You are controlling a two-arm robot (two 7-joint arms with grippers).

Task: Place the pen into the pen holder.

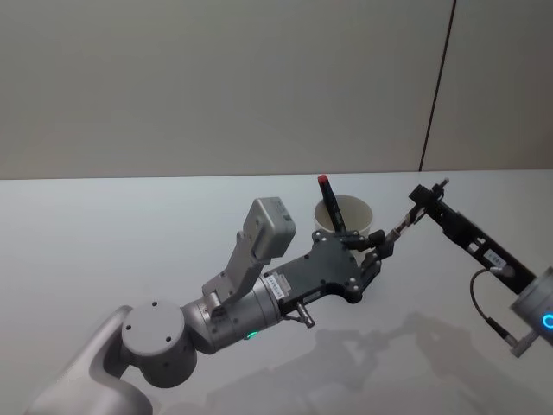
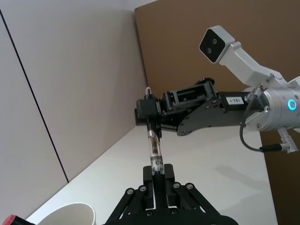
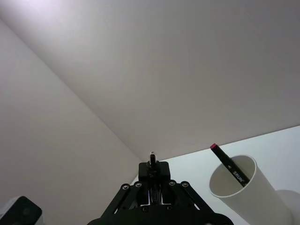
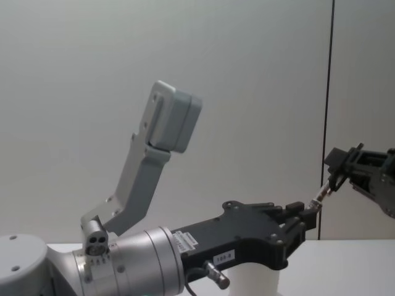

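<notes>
Head view: left gripper (image 1: pixel 378 239) and right gripper (image 1: pixel 421 201) both clench one clear pen (image 1: pixel 400 226) by its ends, held above the table (image 1: pixel 112 233), beside the paper cup (image 1: pixel 350 212) near its far edge.

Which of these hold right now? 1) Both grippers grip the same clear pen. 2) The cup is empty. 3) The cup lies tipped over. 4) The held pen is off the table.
1) True: the left gripper and right gripper each pinch one end of the clear pen.
2) False: a red-capped marker stands in the white cup.
3) False: the cup stands upright on the table.
4) True: it spans between the grippers in the air.
</notes>
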